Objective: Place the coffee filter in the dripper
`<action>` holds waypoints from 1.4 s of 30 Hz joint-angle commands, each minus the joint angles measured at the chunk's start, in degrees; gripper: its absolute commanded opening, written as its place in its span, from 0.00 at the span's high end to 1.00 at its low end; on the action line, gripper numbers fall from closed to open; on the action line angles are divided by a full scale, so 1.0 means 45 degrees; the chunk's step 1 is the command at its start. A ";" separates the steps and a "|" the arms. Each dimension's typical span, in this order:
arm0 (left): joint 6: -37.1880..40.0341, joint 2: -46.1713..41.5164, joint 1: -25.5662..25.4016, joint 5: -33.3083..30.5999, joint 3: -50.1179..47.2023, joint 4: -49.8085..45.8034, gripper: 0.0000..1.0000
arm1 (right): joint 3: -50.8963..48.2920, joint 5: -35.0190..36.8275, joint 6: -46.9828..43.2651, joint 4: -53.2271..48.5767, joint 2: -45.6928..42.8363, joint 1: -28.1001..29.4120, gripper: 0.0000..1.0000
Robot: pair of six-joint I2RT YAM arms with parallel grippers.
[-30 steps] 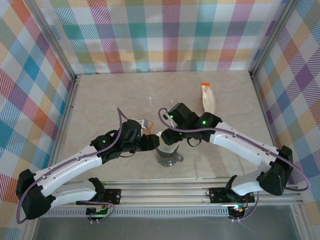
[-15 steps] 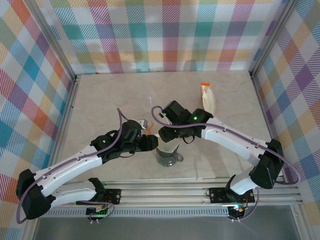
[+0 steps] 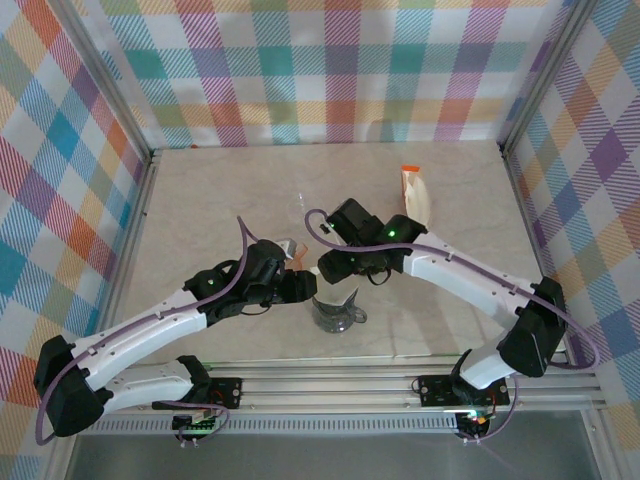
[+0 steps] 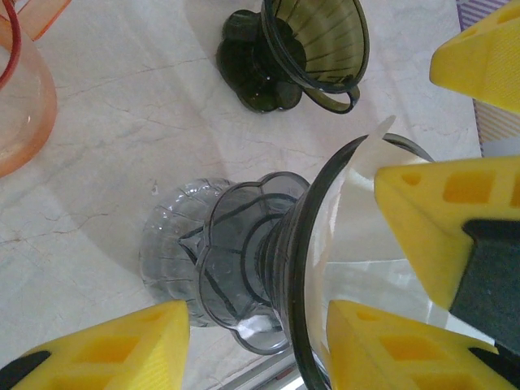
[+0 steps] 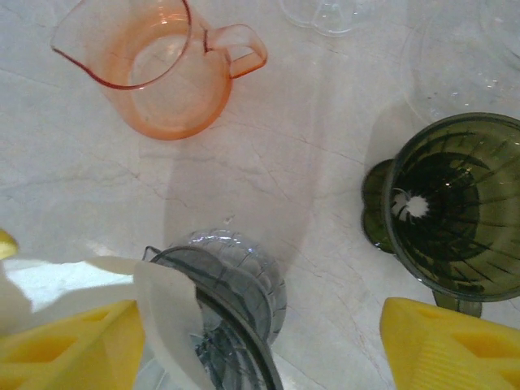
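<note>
Surroundings: a pale marbled desk (image 3: 220,200) is sitting inside checked walls (image 3: 300,70) of many colours.
Clear dripper (image 3: 335,312): it is standing near the front middle of the desk, where the two arms' tips are meeting.
Filter (image 5: 166,313): the white paper is sitting partly inside the clear dripper's cone, with one edge poking out over the rim.
Right gripper (image 5: 262,313): it is hovering over the clear dripper with its fingers spread wide, one finger touching the filter at the rim.
Left gripper (image 4: 256,321): its fingers are standing apart with the clear dripper's rim between them; I cannot tell whether they are pressing on it.
Green dripper (image 5: 455,203): it is standing just beyond the clear dripper, not touching it.
Orange jug (image 5: 150,77): it is standing near both drippers, apart from them.
Packet (image 3: 415,197): it is lying towards the far right of the desk, well apart from the rest.
</note>
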 commanded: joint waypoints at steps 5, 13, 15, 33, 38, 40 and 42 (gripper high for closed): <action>-0.0097 0.0147 0.0071 0.0082 -0.0119 0.0239 0.52 | -0.0381 -0.0470 -0.0077 -0.0049 -0.0115 0.0000 0.22; -0.0099 0.0231 0.0071 0.0131 -0.0108 0.0299 0.52 | -0.0541 -0.0079 0.0442 -0.0151 0.0476 0.0000 0.22; -0.0088 0.0280 0.0071 0.0149 -0.0127 0.0300 0.52 | -0.0603 -0.0078 0.0528 -0.0112 0.0627 0.0000 0.22; -0.0124 0.0485 0.0067 0.0258 -0.0180 0.0480 0.53 | -0.1569 0.0019 0.0983 0.0380 0.1071 0.0000 0.22; -0.0173 0.0514 0.0067 0.0281 -0.0210 0.0524 0.53 | -0.1866 -0.0040 0.1136 0.0505 0.1087 0.0000 0.22; -0.0166 0.0514 0.0066 0.0305 -0.0217 0.0536 0.53 | -0.2021 -0.0060 0.1183 0.0588 0.1024 0.0000 0.22; -0.0194 0.0524 0.0054 0.0306 -0.0214 0.0551 0.53 | -0.2124 -0.0040 0.1257 0.0614 0.0934 0.0005 0.22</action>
